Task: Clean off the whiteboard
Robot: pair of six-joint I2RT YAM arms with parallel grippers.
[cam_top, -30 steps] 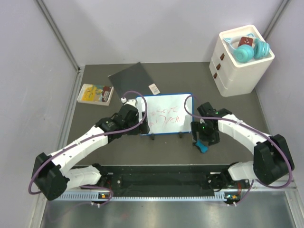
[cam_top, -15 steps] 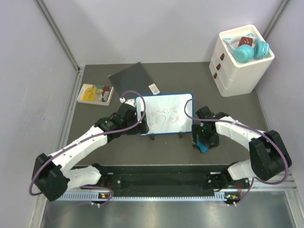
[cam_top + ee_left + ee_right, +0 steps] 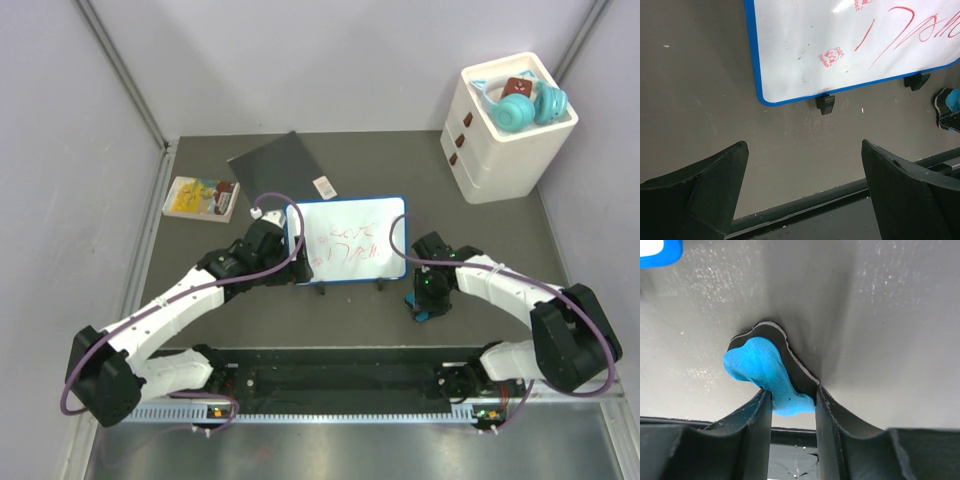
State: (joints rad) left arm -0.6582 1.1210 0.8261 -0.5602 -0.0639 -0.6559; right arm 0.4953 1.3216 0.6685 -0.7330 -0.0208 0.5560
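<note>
Your left gripper [image 3: 804,150] hangs wide open and empty at the whiteboard's [image 3: 350,240] left edge, near its front left corner. The whiteboard sits in the middle of the counter [image 3: 400,170] on small black feet, with red scribbles across its face. Just off the whiteboard's front right corner, your right gripper [image 3: 792,397] is clamped on a blue eraser [image 3: 755,362], clear of the frame.

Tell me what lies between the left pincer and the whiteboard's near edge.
Only bare table. In the left wrist view, the open left pincer hovers short of the whiteboard, with just the board's two black feet at that edge.
</note>
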